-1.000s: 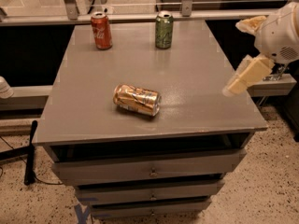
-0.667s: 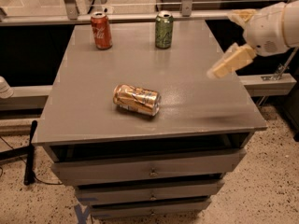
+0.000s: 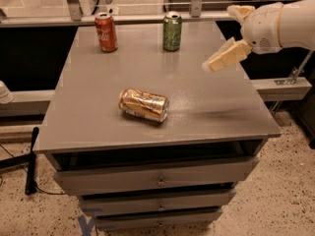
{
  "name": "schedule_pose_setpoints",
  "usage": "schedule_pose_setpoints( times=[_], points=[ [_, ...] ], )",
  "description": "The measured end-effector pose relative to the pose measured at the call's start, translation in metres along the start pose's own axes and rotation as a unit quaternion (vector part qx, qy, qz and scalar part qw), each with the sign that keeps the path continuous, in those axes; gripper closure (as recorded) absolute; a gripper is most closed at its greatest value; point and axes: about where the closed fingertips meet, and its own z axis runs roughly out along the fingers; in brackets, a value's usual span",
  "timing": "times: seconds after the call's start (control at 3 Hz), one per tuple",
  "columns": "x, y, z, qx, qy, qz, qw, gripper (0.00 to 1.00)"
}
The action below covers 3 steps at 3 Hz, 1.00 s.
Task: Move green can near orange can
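The green can (image 3: 172, 31) stands upright at the back of the grey table (image 3: 98, 122), right of centre. The orange can (image 3: 143, 104) lies on its side near the middle of the table, closer to the front edge. My gripper (image 3: 221, 37) hangs above the right side of the table, to the right of the green can and apart from it. Its pale fingers (image 3: 225, 56) are spread and hold nothing.
A red cola can (image 3: 106, 31) stands upright at the back left of the table. Drawers (image 3: 157, 178) sit under the tabletop. A rail and glass run behind the table. A dark cable lies on the floor at the left.
My gripper has moved back and to the left, from beside the table's right edge to above it, closer to the green can. The cans have not moved.
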Motion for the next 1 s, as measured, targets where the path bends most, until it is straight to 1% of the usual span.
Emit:
schedule_pose_setpoints(
  times=[0.33, 0.67, 1.0],
  points=[
    [0.006, -0.004, 0.006, 0.019, -0.013, 0.018, 0.9996, 0.00],
    [0.021, -0.026, 0.047, 0.055, -0.050, 0.074, 0.9945, 0.00],
    [0.044, -0.063, 0.085, 0.094, -0.078, 0.128, 0.9842, 0.00]
  ],
)
